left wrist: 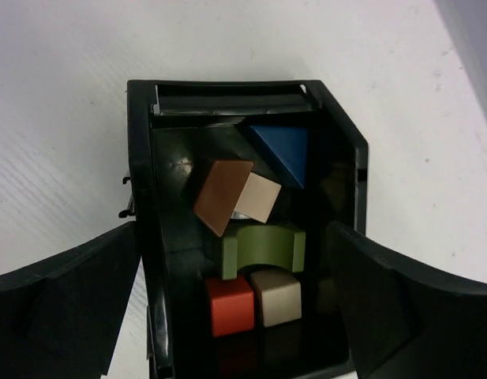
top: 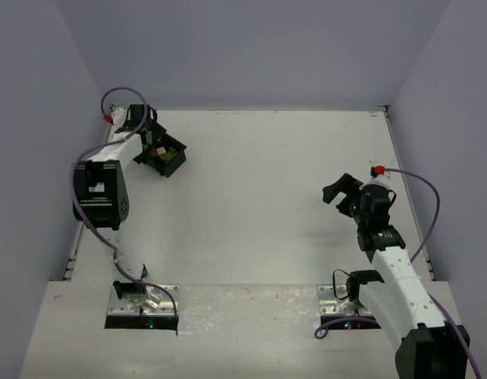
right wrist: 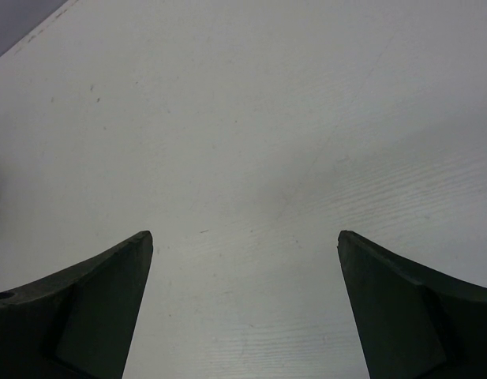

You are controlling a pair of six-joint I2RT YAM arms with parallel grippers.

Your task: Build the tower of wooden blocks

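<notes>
- No tower yet: blocks (left wrist: 263, 246) lie jumbled inside the tray (left wrist: 139, 150).
- Left fingers (left wrist: 69, 292) straddle the tray, spread wide; whether they grip it is unclear.
- Right fingers (right wrist: 93, 308) released above the surface (right wrist: 243, 118), well right of the tray.

A: Entry one, top external view?
B: Fixed, high above and behind the arm bases, facing down and forward. Farthest of the three. Takes in the whole table (top: 259, 205), with the left arm (top: 101, 189) at nine o'clock and the right arm (top: 389, 260) at four.
A: Entry two, left wrist view?
B: Close, looking steeply down past the left gripper (left wrist: 234, 237) into the black tray (left wrist: 139, 142). The top view shares that tray, at ten o'clock.
A: Entry three, right wrist view?
B: Close, tilted down past the right gripper (right wrist: 245, 237) onto table surface. The top view shares that patch, near three o'clock.
</notes>
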